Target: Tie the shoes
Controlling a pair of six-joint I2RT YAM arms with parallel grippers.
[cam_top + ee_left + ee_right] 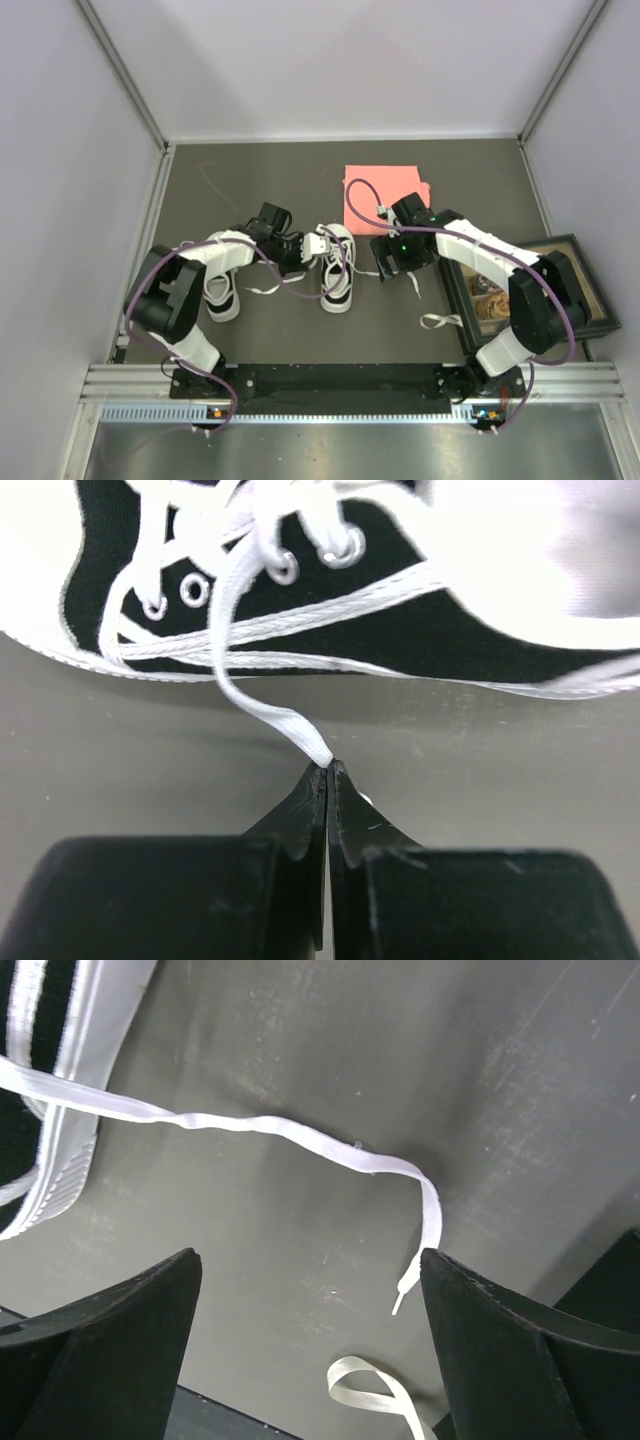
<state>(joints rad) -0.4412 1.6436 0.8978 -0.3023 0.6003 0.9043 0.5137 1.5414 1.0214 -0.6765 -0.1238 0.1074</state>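
Left gripper [327, 770] is pinching a lace end [318, 752] just beside the shoe [480, 630], jaws closed tight; right gripper [310, 1260] is hovering wide open above the other lace [300, 1140], which is running outward from that shoe, finger to finger; right arm [480, 250] is sitting nearer.

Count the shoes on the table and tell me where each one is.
2. The right sneaker lies mid-table; the left sneaker sits to its left, partly hidden under the left arm. No others show.
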